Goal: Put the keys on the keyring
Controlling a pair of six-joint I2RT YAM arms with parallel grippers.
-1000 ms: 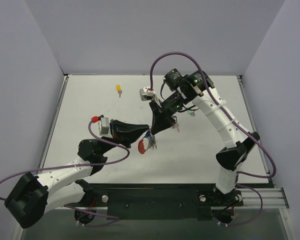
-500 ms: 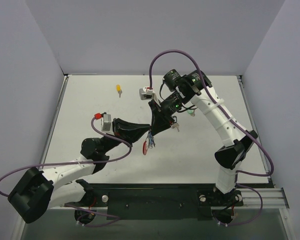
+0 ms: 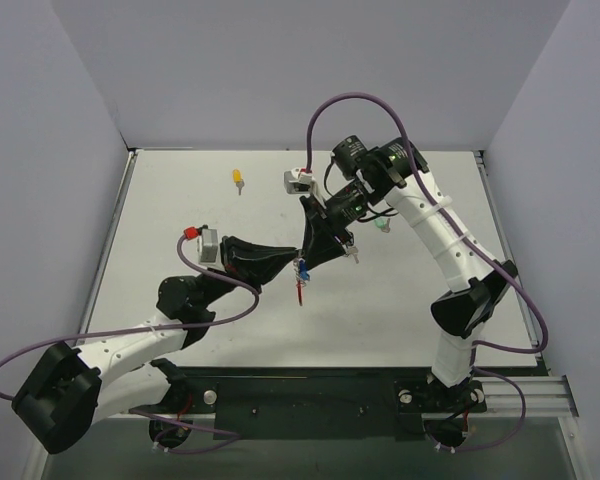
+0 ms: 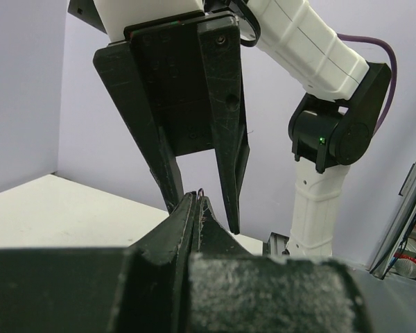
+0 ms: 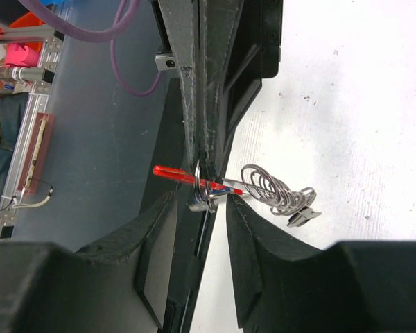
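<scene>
Here, keyring point(image 5: 170, 171) between left jaws, blue key point(image 3: 302, 268) beside it.

The keyring point(image 3: 299, 288) hangs from the tips of the left gripper point(image 3: 295, 265), between the fingers of the right gripper point(image 3: 310, 258) and above the table point(image 3: 180, 220); one key point(image 3: 238, 178) lies well behind and left of both grippers, a second key point(image 3: 381, 226) near the right gripper's right.

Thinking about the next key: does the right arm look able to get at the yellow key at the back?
Probably yes. The right tool is open, and only bare table lies between it and the yellow key. The left tool, shut on the keyring, sits off that path.
</scene>
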